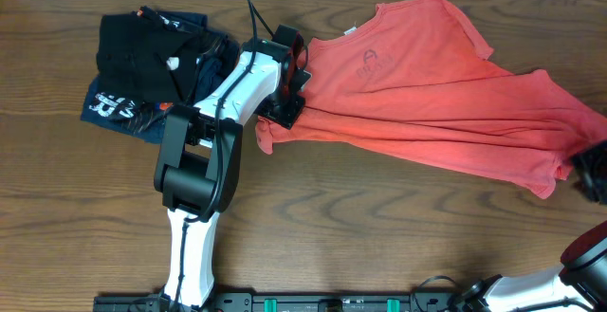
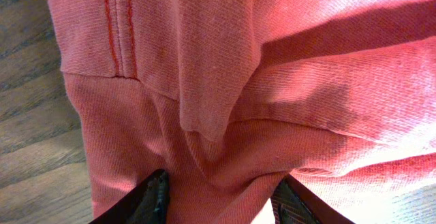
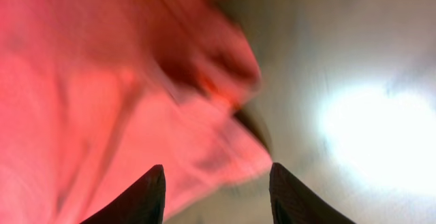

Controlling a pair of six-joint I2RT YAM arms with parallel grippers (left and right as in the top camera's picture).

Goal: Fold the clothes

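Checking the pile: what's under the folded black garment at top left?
The black garment lies on a navy garment with white lettering, which sticks out below and to its right. Whether anything else lies under them is hidden; bare table surrounds them.

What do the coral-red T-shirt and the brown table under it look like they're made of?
Coral-red T-shirt: soft matte knit, probably cotton jersey; fine ribbing, a double-stitched hem and limp folds show in the left wrist view. Brown table: wood or wood-look laminate; grain pattern with a slight sheen.

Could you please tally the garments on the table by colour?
Coral-red T-shirt: 1
Black folded garment: 1
Navy folded garment with white lettering: 1
Total: 3
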